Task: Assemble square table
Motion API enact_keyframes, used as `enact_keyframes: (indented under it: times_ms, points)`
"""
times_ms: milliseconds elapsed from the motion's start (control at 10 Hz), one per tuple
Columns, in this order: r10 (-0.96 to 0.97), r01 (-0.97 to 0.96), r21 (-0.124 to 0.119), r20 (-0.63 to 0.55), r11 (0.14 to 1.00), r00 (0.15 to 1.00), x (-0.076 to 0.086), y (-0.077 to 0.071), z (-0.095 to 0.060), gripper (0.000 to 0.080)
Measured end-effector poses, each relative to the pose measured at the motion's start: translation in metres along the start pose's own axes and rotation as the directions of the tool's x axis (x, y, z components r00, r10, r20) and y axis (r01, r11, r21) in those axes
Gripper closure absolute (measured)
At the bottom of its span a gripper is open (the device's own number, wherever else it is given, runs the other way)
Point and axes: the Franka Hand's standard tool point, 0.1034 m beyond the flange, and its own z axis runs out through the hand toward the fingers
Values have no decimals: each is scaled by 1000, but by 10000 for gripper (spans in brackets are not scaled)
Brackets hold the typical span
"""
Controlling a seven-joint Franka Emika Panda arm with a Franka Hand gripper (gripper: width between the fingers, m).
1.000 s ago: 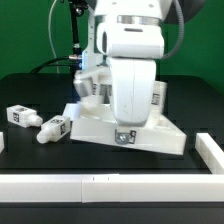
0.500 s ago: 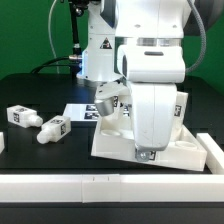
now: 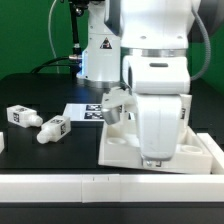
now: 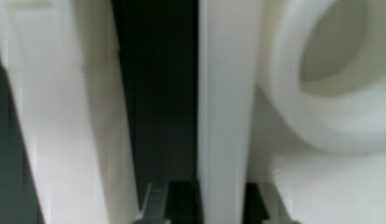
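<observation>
The arm (image 3: 150,60) stands over the slab (image 3: 118,150), which lies at the scene's 5 o'clock, near the border bars (image 3: 60,185). The gripper (image 3: 150,158) sits low on the slab's near edge. Its rim (image 4: 225,100) runs between the fingers, a socket (image 4: 332,60) just beside. They clamp it. Two legs (image 3: 52,128) lie close together at the gripper's 9 o'clock, probably the next reach.

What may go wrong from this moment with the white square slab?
1. The white plastic square slab sits close to the long white border bars; a push toward them may jam or tilt it.
2. The gripper seems to hold only the slab's rim, so the slab may slip or twist.
</observation>
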Motion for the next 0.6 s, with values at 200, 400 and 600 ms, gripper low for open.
enact_keyframes:
  times_ms: [200, 400, 600]
  points:
    - [-14, 14, -6, 14, 1000, 1000, 3, 10, 0, 745]
    - [-17, 16, 35, 37, 999, 999, 3, 11, 0, 745]
    - [-15, 12, 80, 47, 997, 999, 2, 11, 1, 745]
